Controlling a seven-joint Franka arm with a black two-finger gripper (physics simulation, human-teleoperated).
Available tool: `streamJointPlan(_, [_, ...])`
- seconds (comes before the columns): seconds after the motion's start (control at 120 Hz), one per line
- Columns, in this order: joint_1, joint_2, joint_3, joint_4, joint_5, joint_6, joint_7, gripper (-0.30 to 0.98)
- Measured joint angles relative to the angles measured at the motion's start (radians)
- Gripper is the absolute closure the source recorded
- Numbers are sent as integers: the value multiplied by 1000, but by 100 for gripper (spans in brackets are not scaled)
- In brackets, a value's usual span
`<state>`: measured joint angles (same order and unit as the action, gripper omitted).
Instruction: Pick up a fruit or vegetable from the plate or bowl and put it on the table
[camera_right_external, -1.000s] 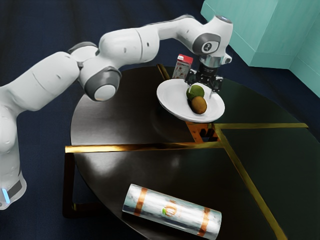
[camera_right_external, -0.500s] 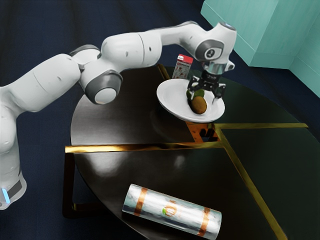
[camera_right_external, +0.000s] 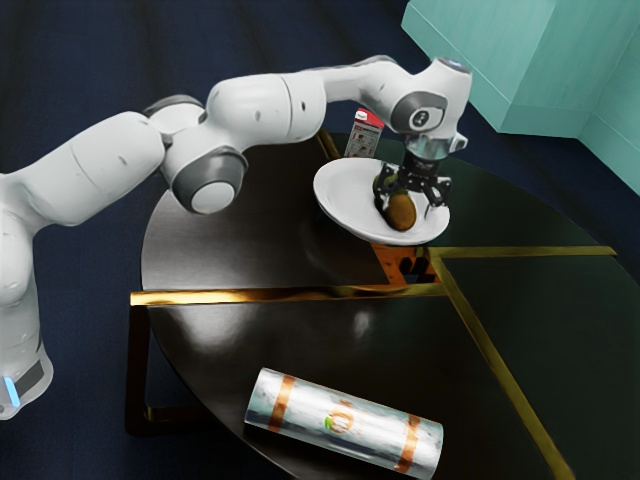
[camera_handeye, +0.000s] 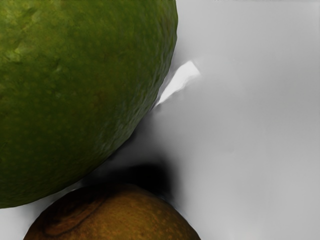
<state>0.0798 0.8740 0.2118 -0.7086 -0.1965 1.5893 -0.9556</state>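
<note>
Claw (camera_right_external: 409, 209) released, fingers apart, partly hiding green fruit (camera_handeye: 75, 90) (brown fruit (camera_handeye: 117, 215) cut off in wrist view).

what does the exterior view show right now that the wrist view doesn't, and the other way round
Exterior view alone: the white arm and black gripper, the dark table with gold strips, the printed cylinder lying on its side, the red-topped box and the teal panels.

Wrist view alone: close surface detail, pitted skin on the green fruit and a curved mark on the brown fruit.

Both: the two fruits and the white plate.
</note>
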Motion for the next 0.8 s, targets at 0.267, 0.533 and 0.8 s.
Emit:
streamJointPlan(0.267, [11,25,1,2,-16,14,-18,9])
streamJointPlan(0.533, [13,17,4,-2,-5,2,-34,40])
streamJointPlan(0.8, [2,-47,8,-23,-7,-12,-37,51])
